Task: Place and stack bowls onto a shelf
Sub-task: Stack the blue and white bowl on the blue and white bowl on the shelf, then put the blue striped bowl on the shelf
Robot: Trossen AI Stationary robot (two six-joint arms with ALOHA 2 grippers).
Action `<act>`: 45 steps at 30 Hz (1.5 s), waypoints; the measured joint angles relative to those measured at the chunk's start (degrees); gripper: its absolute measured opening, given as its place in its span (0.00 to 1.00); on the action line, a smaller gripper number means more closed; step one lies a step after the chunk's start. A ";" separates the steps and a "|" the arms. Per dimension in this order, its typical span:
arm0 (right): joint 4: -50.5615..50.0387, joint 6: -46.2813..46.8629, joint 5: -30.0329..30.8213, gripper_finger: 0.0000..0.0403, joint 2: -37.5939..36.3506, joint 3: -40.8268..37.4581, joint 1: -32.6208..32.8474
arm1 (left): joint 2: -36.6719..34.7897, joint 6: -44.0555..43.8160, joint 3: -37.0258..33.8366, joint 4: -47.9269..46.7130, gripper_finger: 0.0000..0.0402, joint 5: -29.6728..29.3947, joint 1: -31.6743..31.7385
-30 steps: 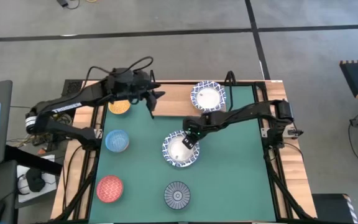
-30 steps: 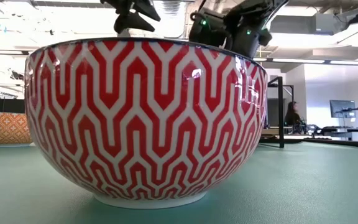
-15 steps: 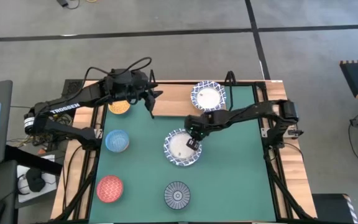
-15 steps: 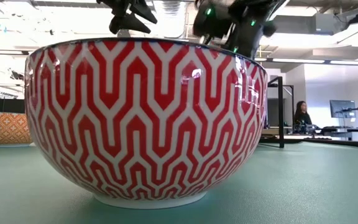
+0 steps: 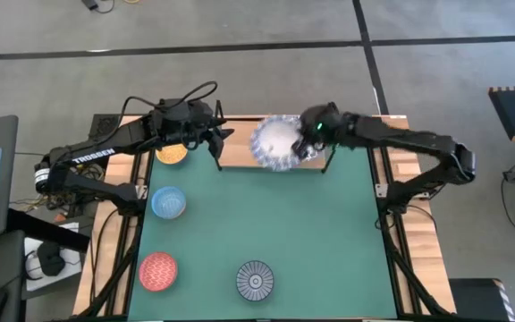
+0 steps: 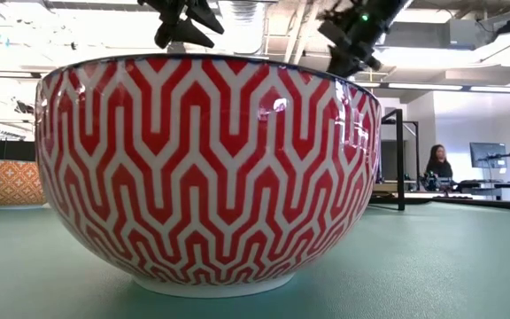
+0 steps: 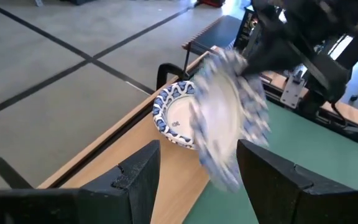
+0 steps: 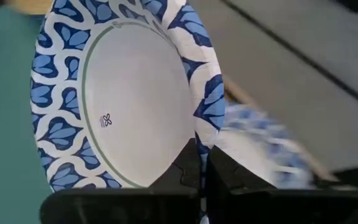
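Note:
My right gripper (image 5: 300,138) is shut on a white bowl with a blue patterned rim (image 5: 274,141), held in the air over the light-wood shelf (image 5: 238,154) at the mat's far edge. A second blue-rimmed bowl (image 7: 174,115) sits base down on the shelf just beyond it. My left gripper (image 5: 219,143) hovers open over the shelf's left part, with nothing between its fingers. The yellow (image 5: 172,154), light blue (image 5: 168,203), red (image 5: 158,271) and dark striped (image 5: 255,280) bowls stand at the left and near side. My right gripper pinches the bowl's rim (image 8: 202,144), one finger inside the bowl and one outside. The bowl is lifted clear and tipped steeply on edge, its hollow turned toward the gripper's wrist. It hangs above the shelf, next to the bowl standing there.
The red bowl (image 6: 206,168) fills the low view and hides most of the mat. The shelf's black wire frame (image 5: 331,112) rises at its right end. Green mat (image 5: 329,233) lies bare on the right. A person (image 6: 438,164) sits in the room behind.
My right gripper has taken the blue-rimmed bowl from the middle of the mat, lifted it and carried it fast toward the far edge, over the shelf. The bowl, flat on the mat before, is now clear of it and tipped on edge.

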 joint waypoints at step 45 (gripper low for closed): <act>7.22 -4.43 -14.69 0.47 7.07 -0.13 -4.88 | -0.35 -7.02 0.07 -10.03 0.49 -6.08 -2.23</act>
